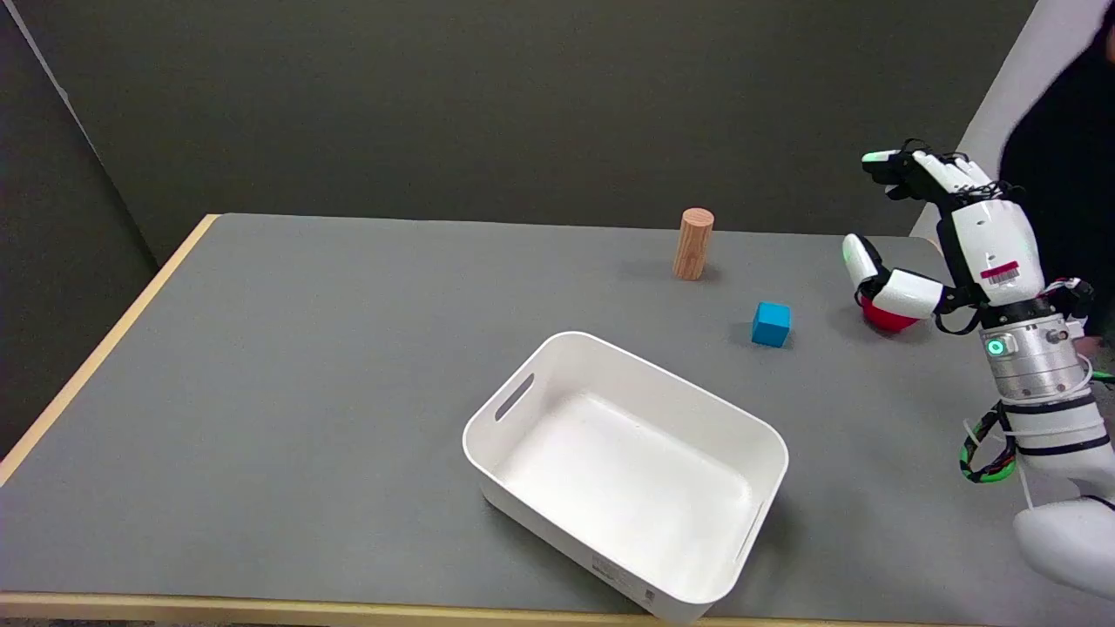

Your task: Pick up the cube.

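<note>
A: What occupies the grey tabletop besides the target?

B: A white rectangular plastic bin with slot handles sits near the front edge, nearer than the other things. A light wooden cylinder stands upright toward the far side. A red rounded object lies at the right, partly hidden behind the thumb of the hand.

A: Where is the small blue cube?

B: On the tabletop, beyond the bin's far right corner, nearer and to the right of the cylinder, and left of the red object. It touches none of them.

A: How does it lie relative to the right hand?

B: The hand is raised at the right, well apart from the cube, which lies to its left and lower in the view. Nothing stands in the open stretch between them.

A: State of the hand?

B: Fingers spread apart and holding nothing.

A: Any legible writing?

B: A red-and-white barcode label marks the back of the hand, and small print shows on the bin's near wall; neither can be read.
</note>
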Action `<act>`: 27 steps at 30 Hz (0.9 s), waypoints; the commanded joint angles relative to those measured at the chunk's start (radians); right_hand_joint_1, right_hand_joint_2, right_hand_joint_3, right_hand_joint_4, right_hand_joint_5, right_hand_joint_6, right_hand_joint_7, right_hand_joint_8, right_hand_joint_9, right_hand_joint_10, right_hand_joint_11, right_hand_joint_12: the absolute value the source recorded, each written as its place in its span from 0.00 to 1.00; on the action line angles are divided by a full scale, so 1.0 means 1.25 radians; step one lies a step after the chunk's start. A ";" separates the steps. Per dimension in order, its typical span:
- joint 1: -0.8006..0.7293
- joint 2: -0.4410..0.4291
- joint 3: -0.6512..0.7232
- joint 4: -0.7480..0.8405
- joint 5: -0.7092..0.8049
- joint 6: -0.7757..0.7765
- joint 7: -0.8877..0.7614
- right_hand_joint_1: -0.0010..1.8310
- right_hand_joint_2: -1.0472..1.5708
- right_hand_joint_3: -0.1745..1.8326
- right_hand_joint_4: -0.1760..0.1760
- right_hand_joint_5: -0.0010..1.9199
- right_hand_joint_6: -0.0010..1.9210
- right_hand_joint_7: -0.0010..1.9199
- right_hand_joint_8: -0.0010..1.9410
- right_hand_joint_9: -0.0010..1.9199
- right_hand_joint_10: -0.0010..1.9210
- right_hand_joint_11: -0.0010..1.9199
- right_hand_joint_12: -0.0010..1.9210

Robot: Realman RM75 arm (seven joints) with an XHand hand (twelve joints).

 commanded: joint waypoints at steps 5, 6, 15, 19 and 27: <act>-0.028 0.039 0.038 0.019 -0.053 -0.075 0.004 0.35 0.67 0.53 0.68 0.20 0.39 0.29 0.33 0.26 0.58 0.16 0.79; -0.042 0.051 0.058 0.031 -0.064 -0.101 0.004 0.35 0.67 0.53 0.68 0.20 0.39 0.29 0.33 0.26 0.58 0.16 0.79; -0.120 0.127 0.190 0.094 -0.167 -0.403 0.051 0.35 0.67 0.53 0.68 0.20 0.38 0.29 0.33 0.26 0.58 0.16 0.79; -0.077 0.171 0.209 0.120 -0.324 -0.653 0.171 0.34 0.66 0.53 0.67 0.19 0.35 0.27 0.30 0.23 0.55 0.15 0.77; 0.138 0.249 -0.018 0.090 -0.558 -0.817 0.410 0.23 0.63 0.56 0.63 0.13 0.26 0.15 0.21 0.14 0.41 0.07 0.66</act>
